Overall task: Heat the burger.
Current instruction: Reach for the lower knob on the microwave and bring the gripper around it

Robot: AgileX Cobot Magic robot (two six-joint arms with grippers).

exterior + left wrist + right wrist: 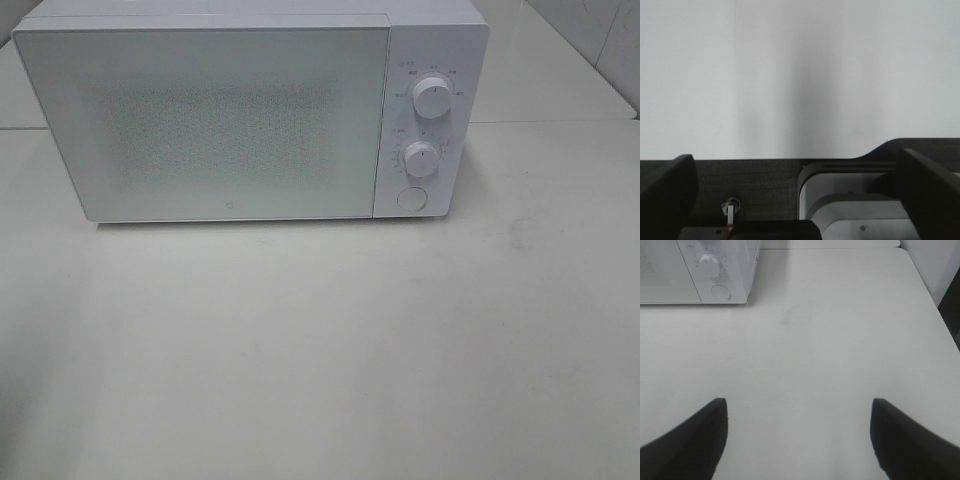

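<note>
Burger: we find it in none of the three views, so we cannot tell where it is. The one thing on the table (320,350) that could hide it is the white microwave (250,110). It stands at the far side, and its door (200,120) is shut. The door's speckled, frosted panel lets us see nothing inside.

To the right of the door is the control panel, with an upper knob (432,97), a lower knob (421,158) beneath it, and a round button (411,198) at the bottom.

From the right wrist view, the right gripper (797,440) hangs above bare tabletop (840,340). Its two dark fingers (690,440) stand wide apart with nothing between them. The microwave's front right corner sits well ahead of it, showing the lower knob (710,265) and the button (720,291).

The left gripper (797,195) also has its fingers (665,195) spread wide and holds nothing. It faces a plain white surface (800,75). Beneath it we see a dark base and a pale grey housing (850,205). We cannot tell what that housing belongs to.
</note>
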